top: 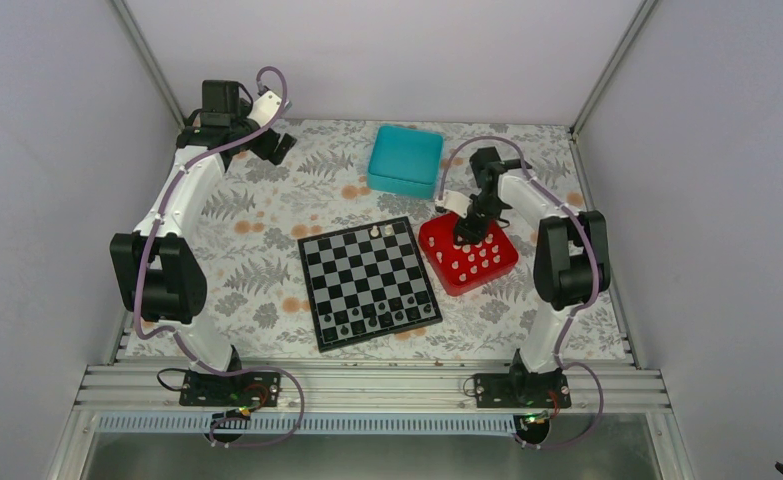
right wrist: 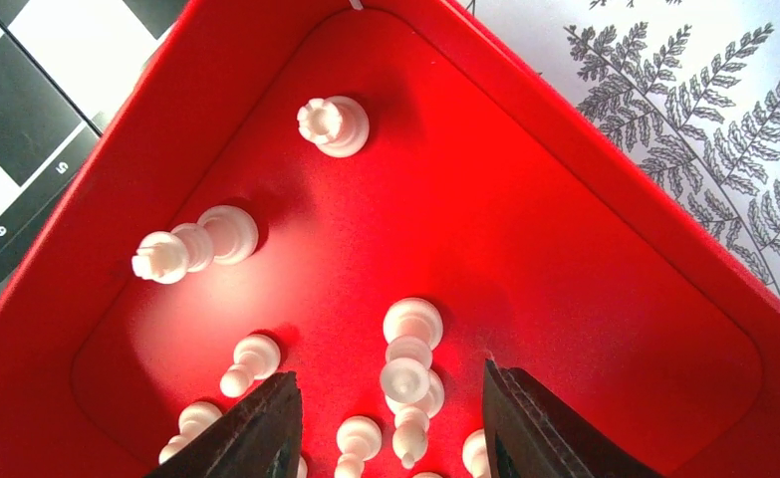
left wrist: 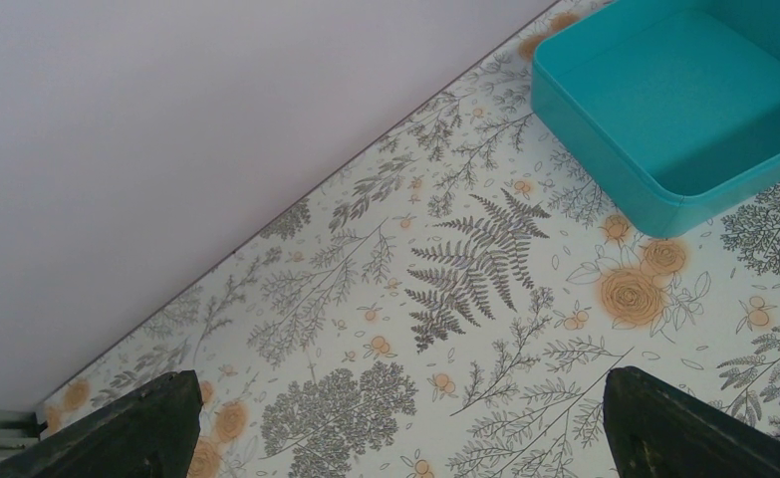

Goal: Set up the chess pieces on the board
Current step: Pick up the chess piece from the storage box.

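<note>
Tablecloth [top: 267, 260]; teal box [left wrist: 605, 164] beyond spread left tool [left wrist: 395, 383]; right tool [right wrist: 388, 373] spread above chess pieces [right wrist: 334, 124] in red tray [right wrist: 605, 329].

Left arm [top: 172, 215]: reaches far forward, folded at the elbow.
Left gripper [top: 279, 146]: fingers spread wide.
Right arm [top: 565, 255]: bent, wrist angled downward.
Right gripper [top: 464, 235]: fingers parted.

The board [top: 367, 272], a flat square of black and light-grey checks with a thin black border, lies in the middle of the surface [top: 257, 215], turned slightly askew. Most of the chess pieces [right wrist: 334, 125], small cream plastic figures, appear to stand upright, scattered apart in a red tray [right wrist: 605, 199] just beside the board's right edge. Two pale pieces [top: 375, 231] stand side by side on the board's far row.
</note>
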You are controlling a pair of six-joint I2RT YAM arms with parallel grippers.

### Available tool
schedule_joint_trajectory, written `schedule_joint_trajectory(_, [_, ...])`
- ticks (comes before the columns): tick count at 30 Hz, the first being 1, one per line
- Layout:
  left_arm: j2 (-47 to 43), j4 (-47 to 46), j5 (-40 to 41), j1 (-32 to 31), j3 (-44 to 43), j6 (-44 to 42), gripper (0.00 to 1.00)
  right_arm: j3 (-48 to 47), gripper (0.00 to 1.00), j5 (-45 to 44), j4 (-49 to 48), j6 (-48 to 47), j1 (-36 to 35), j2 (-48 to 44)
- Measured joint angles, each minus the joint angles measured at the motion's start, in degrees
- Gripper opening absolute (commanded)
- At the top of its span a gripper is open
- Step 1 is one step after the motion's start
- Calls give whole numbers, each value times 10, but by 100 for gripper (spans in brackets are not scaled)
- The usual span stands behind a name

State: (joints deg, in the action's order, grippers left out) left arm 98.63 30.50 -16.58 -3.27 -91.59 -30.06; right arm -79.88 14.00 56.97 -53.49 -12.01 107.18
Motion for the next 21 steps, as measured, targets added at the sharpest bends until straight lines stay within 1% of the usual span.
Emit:
schedule_joint_trajectory(11, [0,-3,0,0,1,-6,100,9,48,-14,-30,7,-1,27])
schedule_joint_trajectory(14, [0,-4,0,0,3,-6,100,10,39,-18,-36,10,-2,34])
schedule_joint_trajectory(16, [0,-4,0,0,4,-6,100,13,29,-19,-39,12,-3,37])
schedule_joint_trajectory(21, [0,-4,0,0,8,-7,100,16,10,-21,-42,14,-3,37])
